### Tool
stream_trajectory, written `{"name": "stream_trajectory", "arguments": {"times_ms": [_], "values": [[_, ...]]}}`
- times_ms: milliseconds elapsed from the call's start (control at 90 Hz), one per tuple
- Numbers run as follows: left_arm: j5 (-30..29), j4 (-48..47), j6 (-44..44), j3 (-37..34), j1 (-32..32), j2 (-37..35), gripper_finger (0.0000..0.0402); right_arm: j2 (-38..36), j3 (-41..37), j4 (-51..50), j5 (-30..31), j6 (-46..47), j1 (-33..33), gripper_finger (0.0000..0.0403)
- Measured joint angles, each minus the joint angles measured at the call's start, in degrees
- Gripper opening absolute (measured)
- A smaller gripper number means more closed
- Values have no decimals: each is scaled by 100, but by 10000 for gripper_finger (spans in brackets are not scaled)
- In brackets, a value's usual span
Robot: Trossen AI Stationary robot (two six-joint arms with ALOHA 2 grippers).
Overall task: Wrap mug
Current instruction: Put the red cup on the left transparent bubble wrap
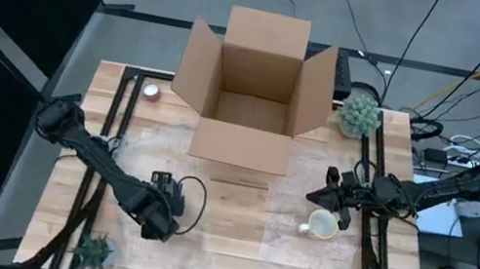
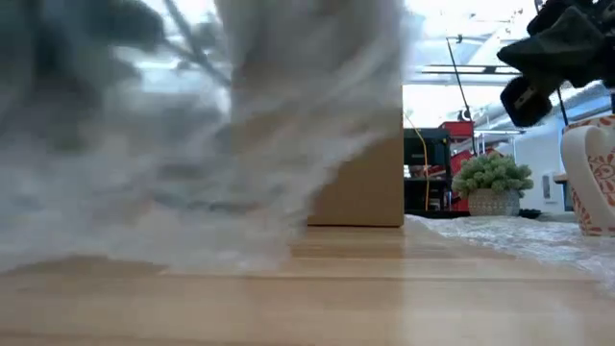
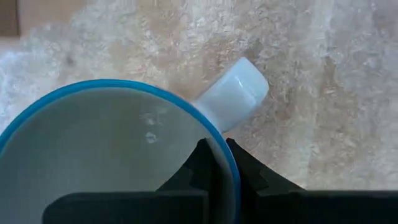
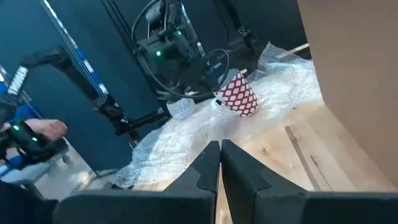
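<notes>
A mug with a red-and-white patterned wall (image 4: 239,94), a blue rim and a pale handle (image 3: 233,90) is over the bubble wrap (image 1: 233,227) spread across the table's middle. My left gripper (image 3: 214,144) is shut on it near the table's front left (image 1: 163,208). A second mug, white with an orange pattern (image 1: 321,226), stands upright on its base at the right, also seen in the low view (image 2: 594,173). My right gripper (image 1: 316,196) hovers shut just behind this mug, touching nothing. My left gripper pinches the mug's blue rim (image 3: 210,129) right beside the handle, one finger inside the mug and one outside. The fingers come from above, pointing down into the opening. The mug's mouth faces up toward the wrist; whether its base rests on the bubble wrap I cannot tell.
An open cardboard box (image 1: 251,97) stands at the far middle, a potted plant (image 1: 358,114) to its right and a small round thing (image 1: 150,91) to its left. A small green plant (image 1: 94,249) sits at the front left. A person's hand (image 4: 43,129) shows beyond the table.
</notes>
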Motion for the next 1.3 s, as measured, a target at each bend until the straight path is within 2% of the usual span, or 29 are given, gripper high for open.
{"name": "stream_trajectory", "arguments": {"times_ms": [244, 444, 567, 711, 800, 989, 1300], "values": [[157, 560, 526, 15, 62, 17, 2, 1334, 848, -3, 208, -376, 345, 0], [140, 410, 501, 18, 60, -40, 5, 2611, 1506, -11, 354, -478, 609, 0], [79, 209, 481, 17, 55, -246, 7, 3410, 1998, -23, 673, -645, 813, 0], [58, -12, 114, 132, 55, -805, 8, 4261, 2640, -164, 927, -827, 1026, 0], [195, -488, -274, 124, 55, -1141, 8, 4699, 3012, -342, 941, -788, 1095, 0], [358, -1059, -671, 52, -17, -1436, 9, 5530, 3568, -396, 942, -621, 1222, 0], [676, -25, -526, -456, -306, -1191, 10, 6740, 4129, -309, 931, 127, 1559, 0]]}}
